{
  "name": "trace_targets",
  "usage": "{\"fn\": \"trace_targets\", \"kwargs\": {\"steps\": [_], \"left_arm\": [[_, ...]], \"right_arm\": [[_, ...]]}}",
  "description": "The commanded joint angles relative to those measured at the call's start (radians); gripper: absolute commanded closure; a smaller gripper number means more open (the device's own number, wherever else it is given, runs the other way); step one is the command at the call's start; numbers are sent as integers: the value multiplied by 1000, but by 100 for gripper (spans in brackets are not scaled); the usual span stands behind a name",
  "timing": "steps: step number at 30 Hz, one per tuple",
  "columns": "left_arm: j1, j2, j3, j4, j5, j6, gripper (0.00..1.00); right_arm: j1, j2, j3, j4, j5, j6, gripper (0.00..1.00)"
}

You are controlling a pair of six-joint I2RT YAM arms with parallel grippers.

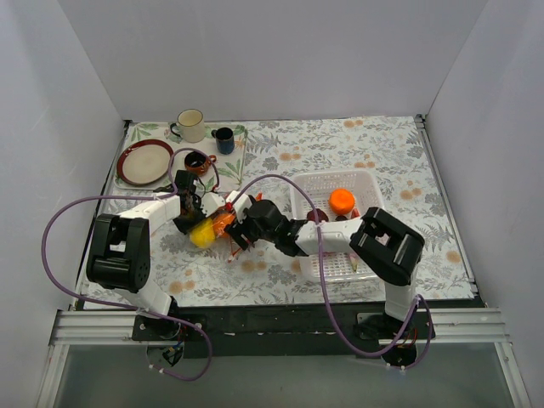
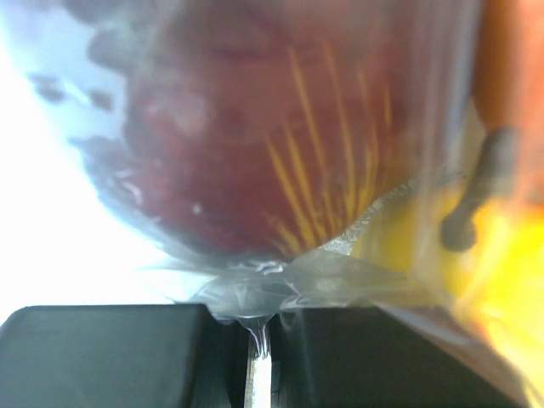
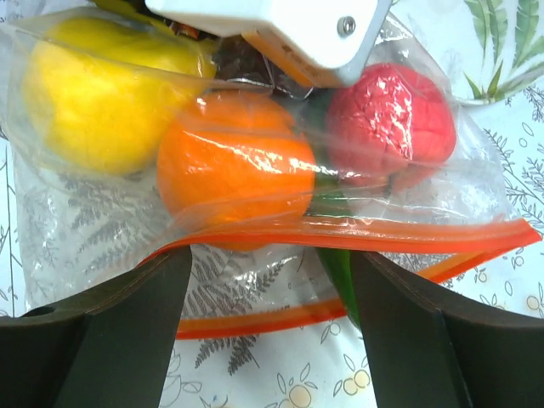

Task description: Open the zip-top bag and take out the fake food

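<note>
The zip-top bag lies left of centre, its mouth open. In the right wrist view its two orange-red zip strips stand apart. The fake food inside is a yellow piece, an orange ball, a red piece and a green piece at the mouth. My right gripper is open, its fingers either side of the mouth. My left gripper is shut on a fold of the bag's plastic, with a dark red fruit just behind it. Another orange ball lies in the basket.
The white perforated basket stands right of centre, under my right arm. A cream mug, a blue mug, a brown mug and a brown-rimmed plate stand at the back left. White walls enclose the table.
</note>
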Motion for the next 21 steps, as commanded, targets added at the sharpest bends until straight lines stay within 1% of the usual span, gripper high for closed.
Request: {"fn": "trace_targets", "kwargs": {"steps": [1, 4, 7, 10, 11, 14, 21], "left_arm": [[-4, 41, -53, -33, 91, -14, 100], [-4, 58, -66, -11, 81, -15, 100], [-2, 79, -60, -6, 87, -23, 100], [-4, 102, -48, -11, 96, -28, 100], [-4, 105, -43, -13, 97, -31, 100], [-4, 115, -37, -17, 107, -34, 100], [-2, 118, -37, -20, 114, -37, 100]], "right_arm": [[-6, 41, 45, 9, -4, -14, 16], [-8, 61, 56, 18, -22, -3, 16], [-8, 73, 60, 41, -79, 11, 14], [-8, 75, 57, 107, -114, 25, 9], [-8, 76, 67, 122, -121, 25, 1], [-6, 90, 91, 155, -160, 25, 1], [-8, 159, 227, 147, -214, 9, 1]]}}
